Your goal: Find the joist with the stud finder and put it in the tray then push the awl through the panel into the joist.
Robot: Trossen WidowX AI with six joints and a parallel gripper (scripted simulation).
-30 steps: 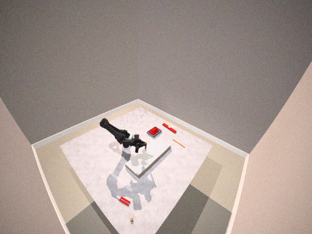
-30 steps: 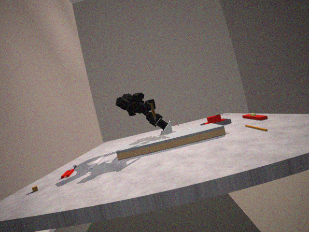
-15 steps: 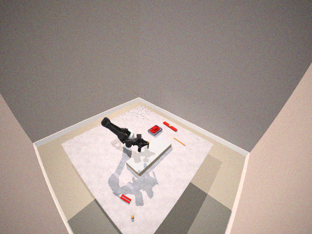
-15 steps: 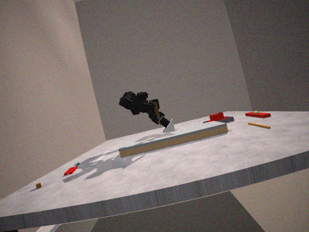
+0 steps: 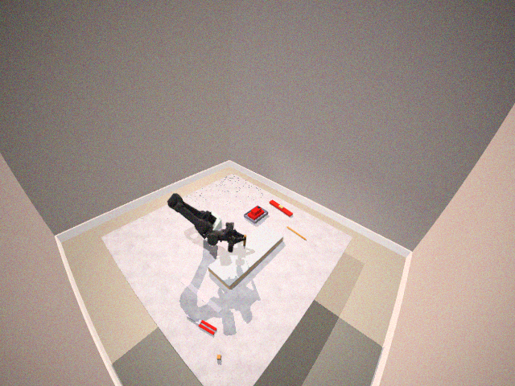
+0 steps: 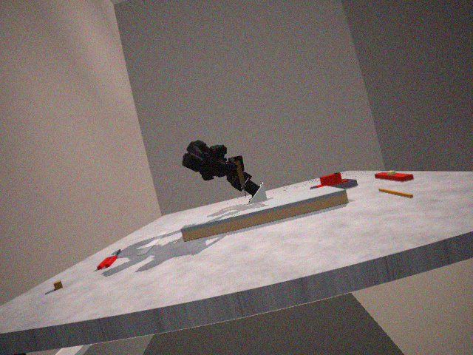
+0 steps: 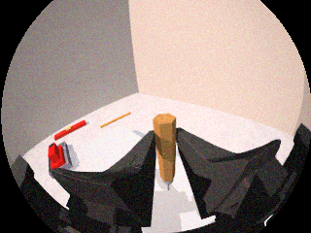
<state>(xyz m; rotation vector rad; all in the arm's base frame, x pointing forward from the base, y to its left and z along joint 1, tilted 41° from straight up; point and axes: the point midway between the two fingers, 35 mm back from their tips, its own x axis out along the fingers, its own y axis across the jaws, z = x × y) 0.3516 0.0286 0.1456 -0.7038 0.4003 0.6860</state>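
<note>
My gripper [image 5: 244, 238] [image 6: 239, 168] [image 7: 164, 133] is shut on the awl's orange-brown wooden handle. The awl [image 5: 245, 242] [image 6: 240, 176] [image 7: 165, 162] points down, its thin metal tip clear above the panel; it leans a little in the exterior view. The floor panel [image 5: 270, 242] [image 6: 305, 198], white on top with wood-coloured sides, lies below, with the arm's shadow across it. No hole can be made out; the joist is hidden. The red stud finder [image 5: 255, 212] [image 6: 330, 179] [image 7: 56, 156] sits in the grey tray [image 5: 257, 221] [image 6: 350, 183] beyond the panel's far end.
A red bar with a yellow middle [image 5: 280, 207] [image 6: 394, 177] [image 7: 70, 130] and an orange stick [image 5: 296, 233] [image 6: 395, 192] [image 7: 116, 119] lie past the panel. A red-handled tool [image 5: 207, 327] [image 6: 107, 262] and a small orange cube [image 5: 219, 357] [image 6: 58, 284] lie on the opposite side. A pale wedge [image 6: 259, 194] stands near the arm.
</note>
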